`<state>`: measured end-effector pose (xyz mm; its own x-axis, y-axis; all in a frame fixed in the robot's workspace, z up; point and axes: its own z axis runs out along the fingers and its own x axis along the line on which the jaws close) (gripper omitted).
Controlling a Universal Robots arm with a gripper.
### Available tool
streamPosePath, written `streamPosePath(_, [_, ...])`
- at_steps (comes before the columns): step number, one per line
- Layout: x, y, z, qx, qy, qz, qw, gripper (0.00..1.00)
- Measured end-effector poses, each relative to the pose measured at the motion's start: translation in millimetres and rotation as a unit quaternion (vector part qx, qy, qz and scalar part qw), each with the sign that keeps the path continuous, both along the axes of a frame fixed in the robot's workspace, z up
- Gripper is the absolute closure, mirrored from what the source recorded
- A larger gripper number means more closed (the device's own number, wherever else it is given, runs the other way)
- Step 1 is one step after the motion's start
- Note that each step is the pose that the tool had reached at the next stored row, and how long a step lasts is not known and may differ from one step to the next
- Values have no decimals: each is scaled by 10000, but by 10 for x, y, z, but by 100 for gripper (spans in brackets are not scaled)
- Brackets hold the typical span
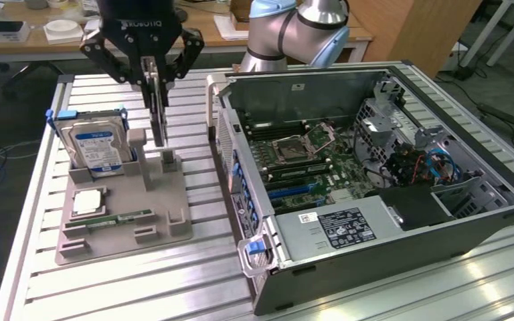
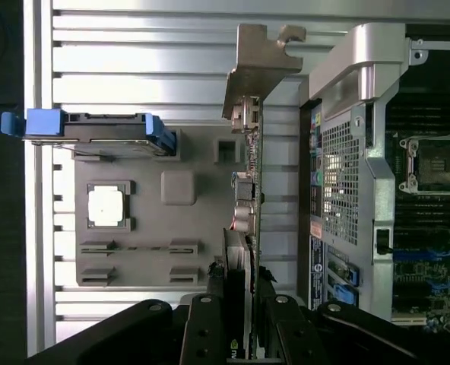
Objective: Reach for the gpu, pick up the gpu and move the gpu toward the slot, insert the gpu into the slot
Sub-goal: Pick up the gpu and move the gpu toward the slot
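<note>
Your tool (image 1: 157, 81) is clamped on the gpu (image 1: 160, 117), fingers pinching the card's top edge from both sides. The card hangs upright, edge-on, over the grey fixture tray (image 1: 154, 207). Its lower edge is right at the small holder post (image 1: 168, 162); can't tell if it's clear of the post or still seated.

Wrist view: same grip. The tool (image 2: 244, 300) is closed on the gpu (image 2: 249, 190), with the metal bracket (image 2: 261, 57) at the far end of the card. The card runs between the tray (image 2: 179, 251) and the side wall of the open PC case (image 2: 347, 175).

On the tray: hard drive in a blue carrier (image 1: 97, 148) standing upright at the exterior view's left of the card, CPU chip (image 1: 88, 200) below it, green memory stick (image 1: 118, 219) standing on its long edge.

The PC case (image 1: 471, 221) sits on the slatted aluminium surface (image 1: 123, 287) at the exterior view's right of the tray, lid off, motherboard (image 1: 324, 170) and CPU socket (image 1: 291, 144) exposed. The gpu is outside the case, not in any slot.
</note>
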<state>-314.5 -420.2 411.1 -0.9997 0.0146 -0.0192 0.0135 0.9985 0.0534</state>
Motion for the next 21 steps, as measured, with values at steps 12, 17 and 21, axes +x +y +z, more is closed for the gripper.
streamPosePath(12, [99,0,89,0,0,2,10000,74])
streamPosePath(17, [186,1,89,-117,0,1,9999,74])
streamPosePath(21, [209,0,88,-173,-1,2,9998,74])
